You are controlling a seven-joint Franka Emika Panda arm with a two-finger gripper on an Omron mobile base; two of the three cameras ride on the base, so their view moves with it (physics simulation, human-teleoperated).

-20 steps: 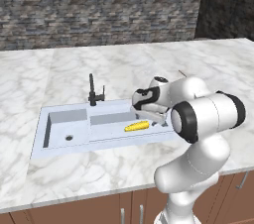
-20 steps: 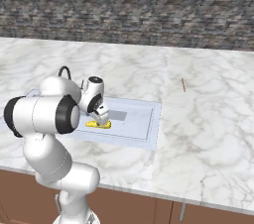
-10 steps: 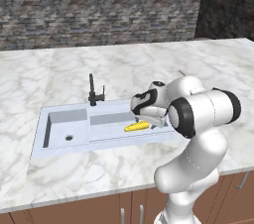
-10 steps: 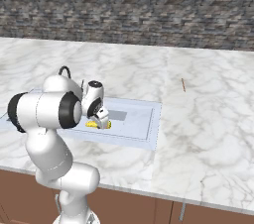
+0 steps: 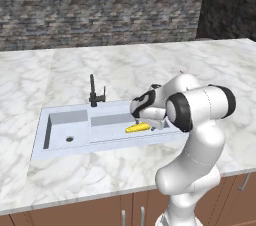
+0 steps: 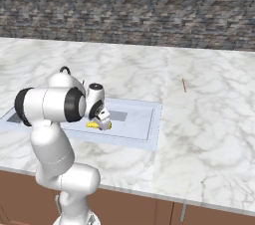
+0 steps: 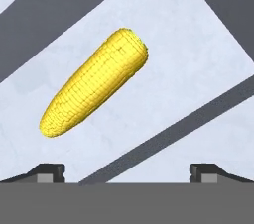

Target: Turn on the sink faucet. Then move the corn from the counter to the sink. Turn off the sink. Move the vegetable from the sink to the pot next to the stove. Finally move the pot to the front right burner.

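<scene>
From the left base view, the gripper (image 5: pixel 150 120) hangs low inside the wide basin of the sink (image 5: pixel 60 147), with the corn (image 5: pixel 137 128) lying on the basin floor just beside and below it, well clear of the sink faucet (image 5: pixel 93 91) off to the hand's far side. In the right base view the hand sits right over the cob, a placement that suits a pick-up for the pot. The hand view shows the fingertips (image 7: pixel 47 171) spread wide with nothing between them, the corn lying slantwise ahead of them, not yet straddled.
</scene>
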